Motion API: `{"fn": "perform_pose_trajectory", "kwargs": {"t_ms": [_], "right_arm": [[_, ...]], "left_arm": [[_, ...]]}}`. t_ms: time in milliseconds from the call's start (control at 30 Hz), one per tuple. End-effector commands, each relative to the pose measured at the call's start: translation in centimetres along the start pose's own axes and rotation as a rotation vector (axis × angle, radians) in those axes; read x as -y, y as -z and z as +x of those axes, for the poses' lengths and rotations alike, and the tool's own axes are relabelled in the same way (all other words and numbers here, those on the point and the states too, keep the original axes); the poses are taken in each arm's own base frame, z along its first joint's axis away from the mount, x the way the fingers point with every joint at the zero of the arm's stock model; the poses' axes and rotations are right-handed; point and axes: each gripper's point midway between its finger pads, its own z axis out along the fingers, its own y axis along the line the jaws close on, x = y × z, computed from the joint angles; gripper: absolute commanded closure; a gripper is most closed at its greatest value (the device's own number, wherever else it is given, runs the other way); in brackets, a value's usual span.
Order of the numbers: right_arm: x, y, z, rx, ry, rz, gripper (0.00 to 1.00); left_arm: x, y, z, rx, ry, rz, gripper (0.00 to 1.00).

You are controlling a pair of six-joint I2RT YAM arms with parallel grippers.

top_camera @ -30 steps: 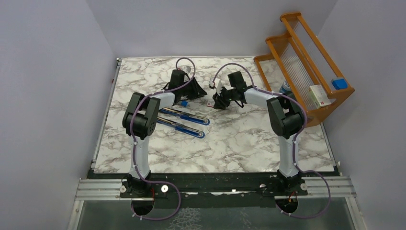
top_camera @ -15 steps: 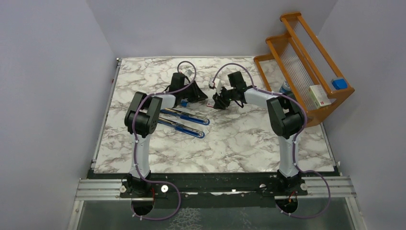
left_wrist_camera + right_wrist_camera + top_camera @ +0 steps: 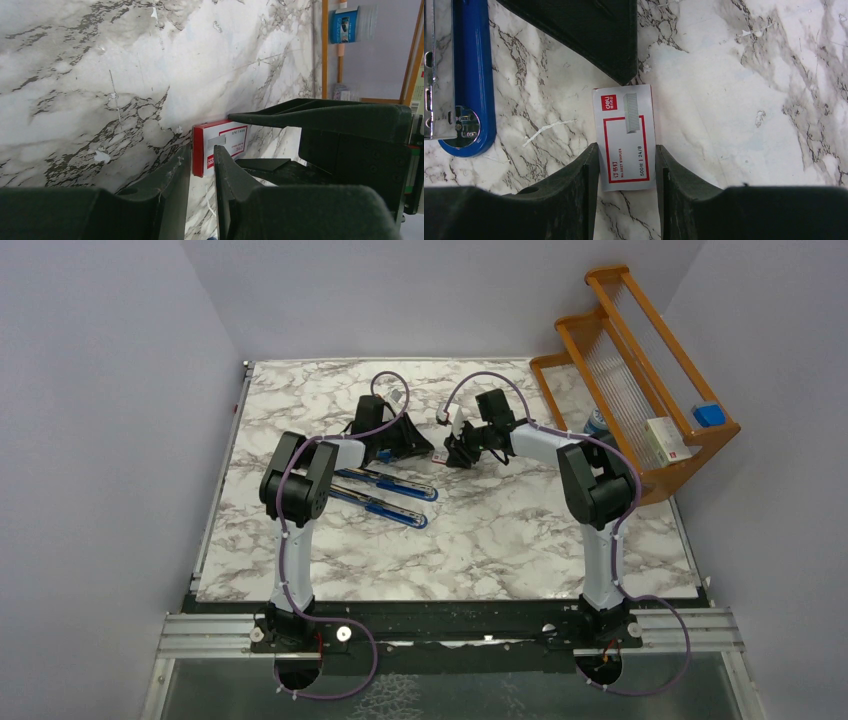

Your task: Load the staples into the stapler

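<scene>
The staple box [image 3: 625, 137], white with a red-framed label, lies flat on the marble table [image 3: 500, 530] in the middle of its far half, between the two arms' tips. In the right wrist view its long axis runs straight out along the right gripper [image 3: 626, 149]. The end with the red logo points away from that gripper, and the printed text runs lengthwise. The right gripper's two fingers [image 3: 591, 170] press against the box's long sides over its nearer half, so it holds the box at a middling width.

At the box's far short end sits the tip of the left gripper [image 3: 202, 150]. Its jaws stand narrow with a slim gap, one low by the table and one above the label. Whether they pinch the box's end cannot be told.

The blue stapler [image 3: 380, 508] lies opened out flat on the table, just left of the box and apart from it, with its rounded end and metal channel showing. A wooden rack [image 3: 640, 370] stands at the table's far right.
</scene>
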Motion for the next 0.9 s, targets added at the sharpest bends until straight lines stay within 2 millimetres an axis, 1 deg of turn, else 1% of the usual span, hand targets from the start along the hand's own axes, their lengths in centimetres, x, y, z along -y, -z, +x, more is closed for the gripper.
{"fn": "perform_pose_trajectory", "kwargs": {"t_ms": [0, 400, 600, 867], "right_arm": [[-2.47, -0.06, 5.13, -0.168, -0.078, -0.039, 0.60], [-2.50, -0.14, 4.95, -0.168, -0.080, -0.044, 0.61], [-2.50, -0.19, 5.07, -0.171, -0.082, -0.046, 0.61], [-2.64, -0.39, 5.01, -0.175, -0.081, -0.052, 0.61]], "left_arm": [[0.26, -0.34, 0.02, -0.013, -0.006, 0.046, 0.74], [0.16, -0.84, 0.28, -0.032, 0.011, 0.067, 0.75], [0.14, -1.01, 0.55, -0.041, 0.019, 0.081, 0.78], [0.64, -1.07, 0.71, -0.041, 0.039, 0.122, 0.79]]}}
